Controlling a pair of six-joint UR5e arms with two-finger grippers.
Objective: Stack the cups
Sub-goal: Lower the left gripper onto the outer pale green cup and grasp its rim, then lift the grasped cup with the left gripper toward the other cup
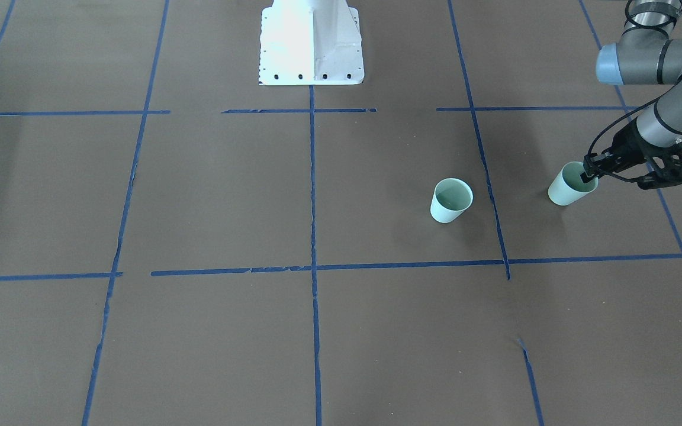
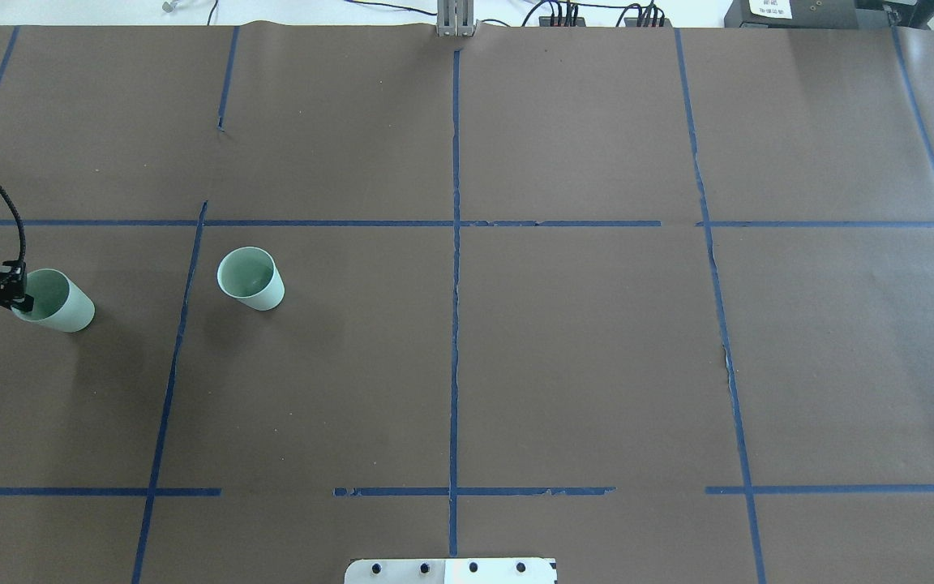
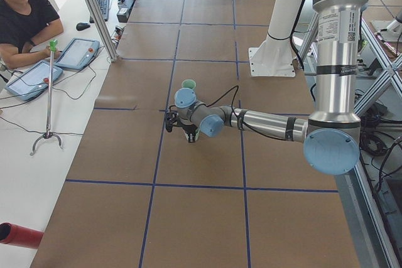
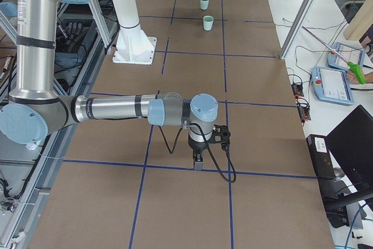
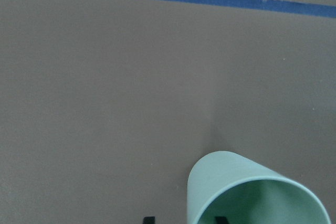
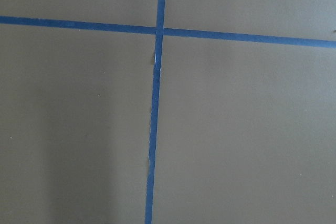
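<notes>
Two pale mint-green cups stand upright on the brown table. One cup (image 1: pixel 451 200) (image 2: pixel 250 278) stands free. My left gripper (image 1: pixel 588 173) (image 2: pixel 19 298) is at the other cup (image 1: pixel 570 186) (image 2: pixel 57 302), with one finger inside its rim and one outside. In the left wrist view this cup (image 5: pixel 247 192) fills the bottom right, and the two fingertips (image 5: pixel 149 219) show a gap on either side of its wall. It is closing on the wall. My right gripper (image 4: pixel 198 164) shows only in the exterior right view, pointing down far from both cups. I cannot tell whether it is open or shut.
The white robot base (image 1: pixel 311 44) (image 2: pixel 451 570) stands at the table's middle edge. Blue tape lines (image 2: pixel 456 243) divide the brown paper into squares. An operator (image 3: pixel 25 17) sits beside tablets off the table's far side.
</notes>
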